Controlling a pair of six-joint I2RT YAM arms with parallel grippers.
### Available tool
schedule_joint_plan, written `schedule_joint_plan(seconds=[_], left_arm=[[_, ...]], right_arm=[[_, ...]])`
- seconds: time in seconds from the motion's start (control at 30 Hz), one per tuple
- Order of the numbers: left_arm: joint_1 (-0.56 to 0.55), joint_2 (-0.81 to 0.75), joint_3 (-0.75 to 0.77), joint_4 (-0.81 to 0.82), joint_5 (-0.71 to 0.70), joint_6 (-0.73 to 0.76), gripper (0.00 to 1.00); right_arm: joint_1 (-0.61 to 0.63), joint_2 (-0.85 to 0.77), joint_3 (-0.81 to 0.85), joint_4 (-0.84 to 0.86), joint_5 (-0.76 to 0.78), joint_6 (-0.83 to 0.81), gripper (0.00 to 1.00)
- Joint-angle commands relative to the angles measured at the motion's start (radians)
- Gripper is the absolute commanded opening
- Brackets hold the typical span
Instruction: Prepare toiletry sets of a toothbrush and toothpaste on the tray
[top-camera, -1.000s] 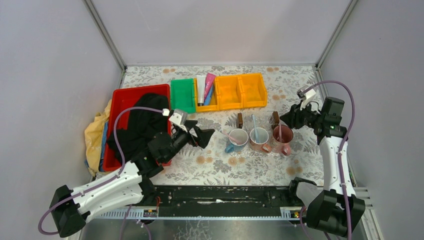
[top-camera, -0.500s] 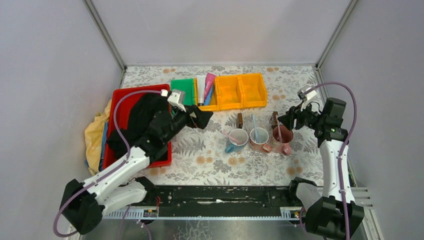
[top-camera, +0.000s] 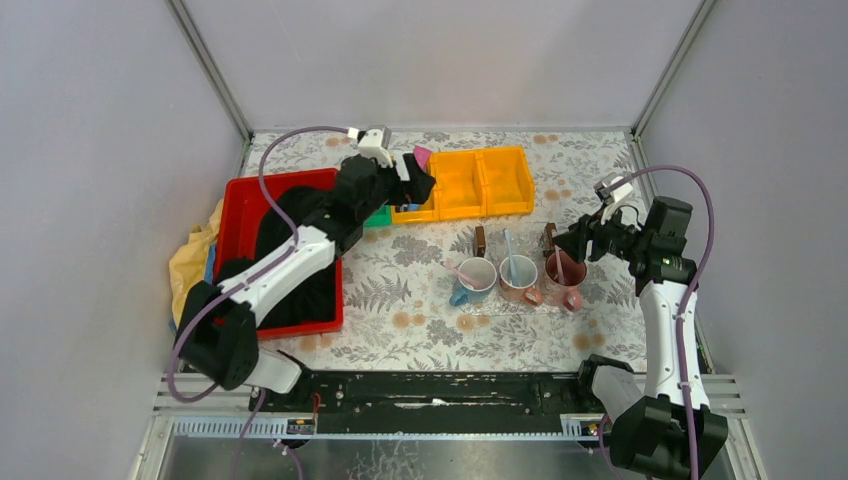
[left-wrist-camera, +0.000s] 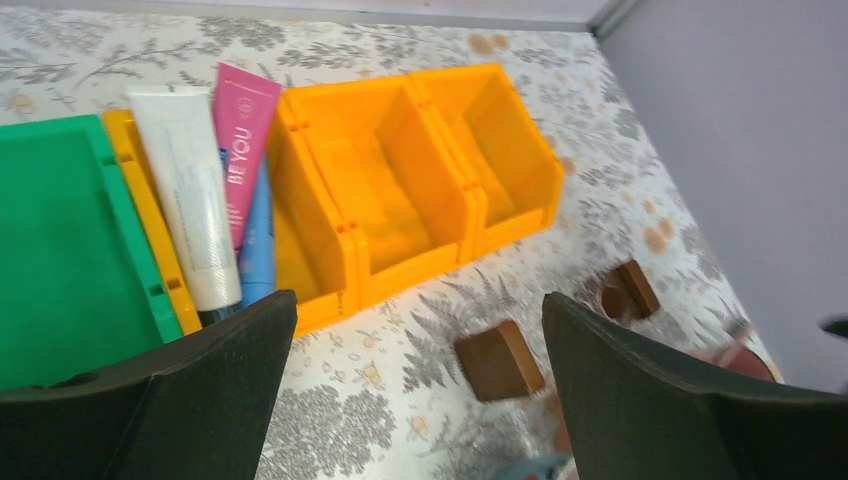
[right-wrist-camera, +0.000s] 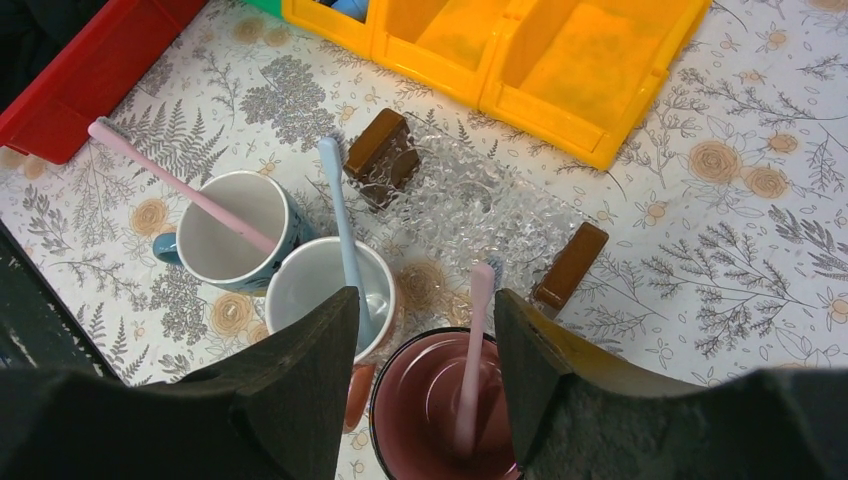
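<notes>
Three toothpaste tubes, white (left-wrist-camera: 185, 190), magenta (left-wrist-camera: 243, 140) and blue (left-wrist-camera: 258, 245), lie together in the leftmost yellow bin (left-wrist-camera: 150, 240). My left gripper (left-wrist-camera: 420, 320) is open and empty, hovering just in front of that bin (top-camera: 418, 185). A pink toothbrush (right-wrist-camera: 180, 185) stands in a blue mug (right-wrist-camera: 230, 245), a light blue one (right-wrist-camera: 340, 220) in a white mug, and a whitish-pink one (right-wrist-camera: 472, 350) in a maroon mug (right-wrist-camera: 440, 420). My right gripper (right-wrist-camera: 425, 300) is open just above the maroon mug, its fingers either side of the whitish-pink toothbrush (top-camera: 578, 243).
Two empty yellow bins (left-wrist-camera: 400, 170) and a green bin (left-wrist-camera: 50, 230) stand at the back. A red bin (top-camera: 240, 190) holds black cloth. Brown blocks (right-wrist-camera: 380, 150) (right-wrist-camera: 570, 262) stand behind the mugs on a clear bubbled tray (right-wrist-camera: 470, 200).
My left arm has swung from the middle of the table up and back to the toothpaste bin. My right gripper has opened wider over the maroon mug.
</notes>
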Motion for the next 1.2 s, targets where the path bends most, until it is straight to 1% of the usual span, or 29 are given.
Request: schedule_joint_plan(seconds=[0.0, 0.1, 0.4, 0.67, 0.8, 0.93, 1.0, 1.07, 1.13, 1.17], left_arm=[[0.006, 0.119, 0.143, -0.135, -0.153, 0.005, 1.0], [0.006, 0.209, 0.234, -0.173, -0.225, 0.004, 1.0], [0.016, 0.46, 0.477, -0.274, -0.299, 0.127, 1.0], [0.017, 0.597, 0.587, -0.319, -0.413, 0.274, 0.99], [0.017, 0.64, 0.622, -0.337, -0.451, 0.309, 0.94], [0.017, 0.699, 0.674, -0.376, -0.512, 0.342, 0.83], [0.016, 0.731, 0.705, -0.403, -0.544, 0.354, 0.81], [0.015, 0.751, 0.722, -0.412, -0.562, 0.374, 0.75], [0.012, 0.768, 0.732, -0.413, -0.575, 0.388, 0.72], [0.012, 0.775, 0.738, -0.413, -0.581, 0.393, 0.69]], right_arm=[[-0.003, -0.017, 0.043, 0.0, -0.039, -0.002, 0.59], [-0.003, -0.02, 0.043, 0.0, -0.046, -0.002, 0.59], [-0.003, -0.028, 0.043, -0.001, -0.052, -0.002, 0.6], [-0.004, -0.035, 0.044, -0.004, -0.053, -0.007, 0.6], [-0.003, -0.034, 0.046, -0.009, -0.055, -0.011, 0.6], [-0.003, -0.034, 0.045, -0.01, -0.054, -0.012, 0.6], [-0.002, -0.033, 0.045, -0.01, -0.053, -0.014, 0.6], [-0.004, -0.032, 0.044, -0.01, -0.055, -0.014, 0.6], [-0.002, -0.033, 0.045, -0.01, -0.055, -0.015, 0.6], [-0.002, -0.032, 0.043, -0.01, -0.054, -0.014, 0.6]])
